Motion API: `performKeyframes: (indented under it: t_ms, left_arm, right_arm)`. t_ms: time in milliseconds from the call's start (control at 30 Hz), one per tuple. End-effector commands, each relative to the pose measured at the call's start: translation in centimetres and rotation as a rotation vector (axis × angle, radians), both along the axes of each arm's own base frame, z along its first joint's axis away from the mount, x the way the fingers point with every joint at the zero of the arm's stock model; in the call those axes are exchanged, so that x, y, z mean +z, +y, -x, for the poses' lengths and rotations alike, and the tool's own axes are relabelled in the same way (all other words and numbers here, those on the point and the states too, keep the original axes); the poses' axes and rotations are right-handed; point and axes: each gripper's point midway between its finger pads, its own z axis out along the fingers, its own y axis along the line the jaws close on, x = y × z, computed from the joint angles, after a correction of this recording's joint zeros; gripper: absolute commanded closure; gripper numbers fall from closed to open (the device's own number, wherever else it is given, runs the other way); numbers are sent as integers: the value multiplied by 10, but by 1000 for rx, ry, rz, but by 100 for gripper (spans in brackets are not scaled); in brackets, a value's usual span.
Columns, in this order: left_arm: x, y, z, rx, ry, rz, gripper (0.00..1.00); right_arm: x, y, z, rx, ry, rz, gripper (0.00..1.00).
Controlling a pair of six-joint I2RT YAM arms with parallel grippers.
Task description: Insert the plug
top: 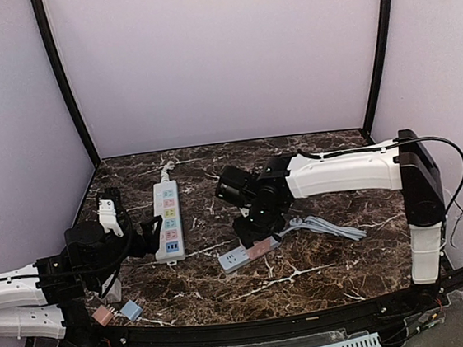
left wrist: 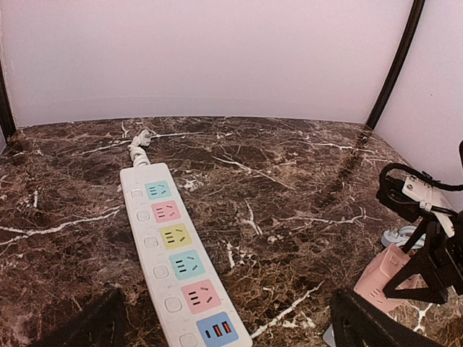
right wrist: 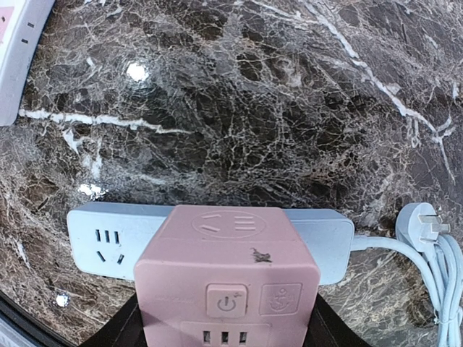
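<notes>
Pink plug block [right wrist: 227, 267], likely rigid, light and smooth-sided, hangs over the grey power strip [right wrist: 101, 242], whose free socket lies at 9 o'clock. The right end effector [right wrist: 226, 327] pinches the block's flat sides, the sensible hold. The left end effector [left wrist: 231, 325] is spread wide.

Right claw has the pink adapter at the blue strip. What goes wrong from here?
1. The blue strip lies loose, left claw open and far off: a push may slide it.
2. The adapter in the right claw blocks the wrist view of where they meet: misalignment could go unseen.
</notes>
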Motion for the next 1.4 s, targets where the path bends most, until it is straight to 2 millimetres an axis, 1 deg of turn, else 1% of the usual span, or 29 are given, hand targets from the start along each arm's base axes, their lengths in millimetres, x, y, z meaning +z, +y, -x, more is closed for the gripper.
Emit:
performKeyframes:
  t_ms: [0, 300, 433, 600, 700, 833, 967, 1100, 1167, 1300, 1367]
  left_arm:
    - [-6, 2, 2, -5, 4, -10, 1]
    - [-7, 2, 1, -4, 4, -11, 1]
    - [-7, 1, 1, -5, 5, -11, 1]
    - [-7, 1, 1, -6, 5, -10, 1]
    - [-7, 1, 1, -7, 5, -10, 1]
    - [-7, 1, 1, -7, 5, -8, 1]
    - [-8, 1, 1, -4, 4, -11, 1]
    - [-8, 1, 0, 2, 3, -16, 1]
    - [-9, 1, 0, 2, 4, -20, 1]
    - [-9, 1, -1, 2, 4, -22, 1]
    - [-9, 1, 0, 1, 4, -21, 1]
  right_arm:
    - [-60, -66, -3, -76, 47, 263, 84]
    - [-54, -99, -18, -131, 25, 308, 84]
    - [-43, -108, -24, -149, 5, 311, 84]
    - [-25, -124, -31, -174, -32, 340, 84]
    - [-20, -127, -33, -184, -39, 336, 83]
    - [-30, -125, -30, -173, -19, 338, 82]
    - [-39, -122, -29, -158, -3, 332, 75]
    - [-36, -113, -30, -140, 1, 294, 70]
    - [-33, -106, -32, -127, 3, 266, 66]
    - [-26, -96, -32, -109, 4, 214, 50]
    - [-22, -94, -33, -105, -1, 197, 40]
